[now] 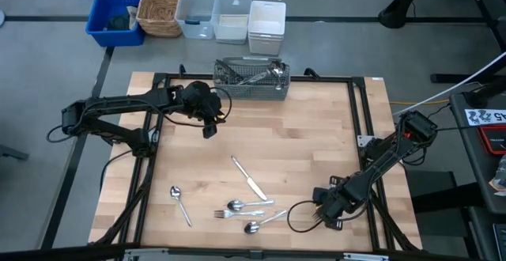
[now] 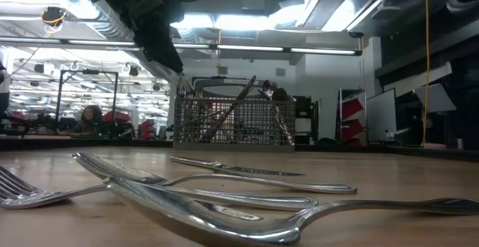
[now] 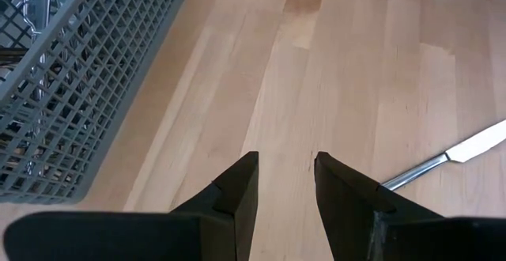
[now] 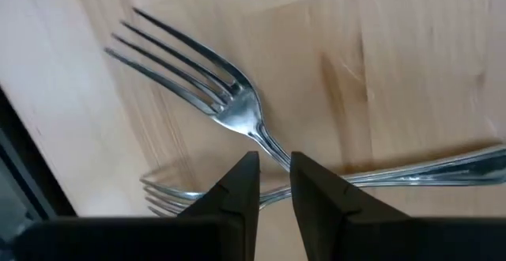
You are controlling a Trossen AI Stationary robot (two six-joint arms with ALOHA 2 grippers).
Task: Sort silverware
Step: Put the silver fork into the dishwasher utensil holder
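Observation:
The silverware lies loose near the table's front edge: a knife (image 1: 249,179), a spoon (image 1: 180,202), a fork (image 1: 224,213) and two more spoons (image 1: 254,226). More pieces stand in the grey mesh basket (image 1: 251,80) at the far edge. My right gripper (image 1: 322,210) is at the near right and is part open over a fork (image 4: 207,85). A second fork (image 4: 427,170) crosses under it. That one lies on the table. My left gripper (image 1: 209,128) hangs open above the table, near the basket (image 3: 71,95), with nothing between its fingers (image 3: 286,160). My right gripper is above the fork's neck (image 4: 269,144), just behind the tines, with its two fingers (image 4: 243,183) apart. The fingers come from above, pointing steeply down, and are over the fork. The tines stick out free to one side. The gripper hides the handle.
Black frame rails (image 1: 356,119) run along the table's sides. Beyond the far edge stand a blue bin (image 1: 115,16), a wicker basket (image 1: 160,8) and clear and white containers (image 1: 237,17). Bare wood (image 1: 300,142) lies between the basket and the loose pieces.

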